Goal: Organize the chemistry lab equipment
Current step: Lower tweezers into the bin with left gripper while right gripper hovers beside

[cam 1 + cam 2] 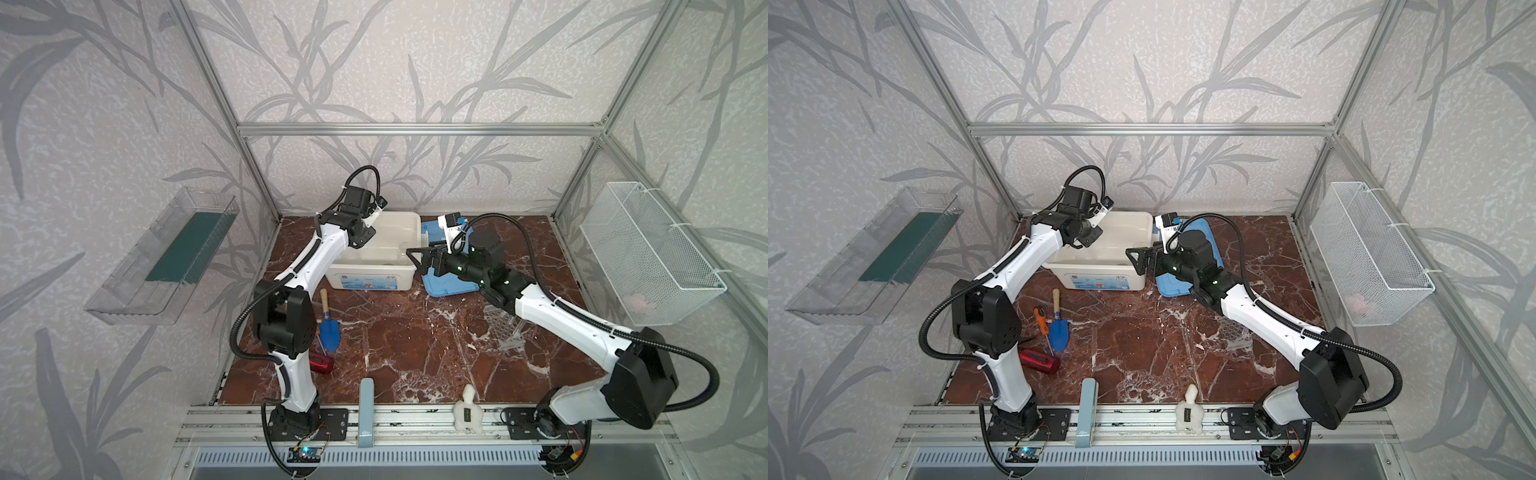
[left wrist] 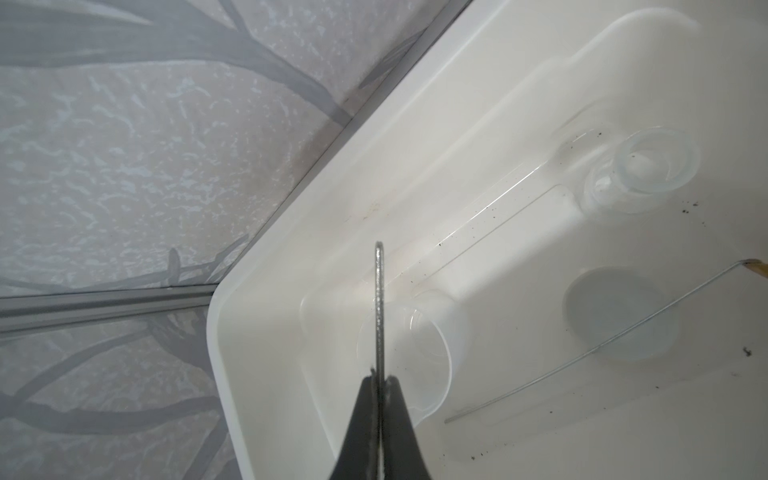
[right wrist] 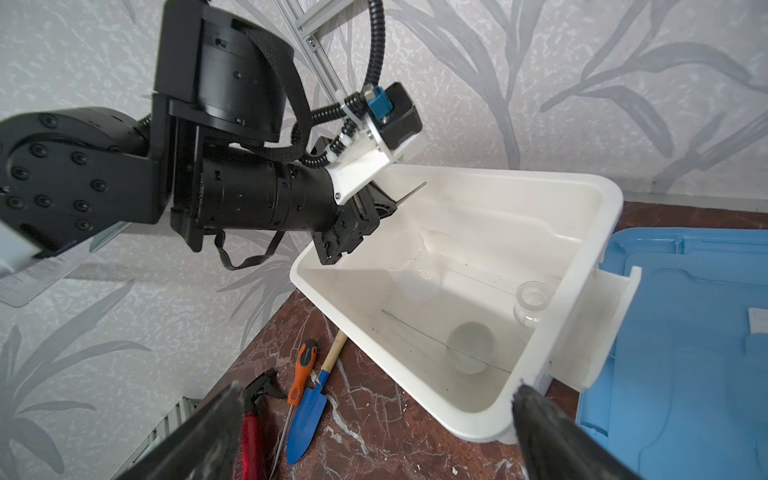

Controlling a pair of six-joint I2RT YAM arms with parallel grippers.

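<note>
Glass rod (image 2: 378, 299) is pinched in the left claw (image 2: 379, 377) over the white bin (image 2: 257, 340); it could be cracked if dropped. Right claw (image 3: 377, 388) is opened wide, empty

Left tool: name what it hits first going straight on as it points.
Probably the clear beaker lying on its side in the white bin; the left tool, shut on a thin rod, points at it. Depth is unclear.

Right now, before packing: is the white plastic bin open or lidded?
Open: white plastic bin interior visible; blue plastic lid lies beside it.
</note>
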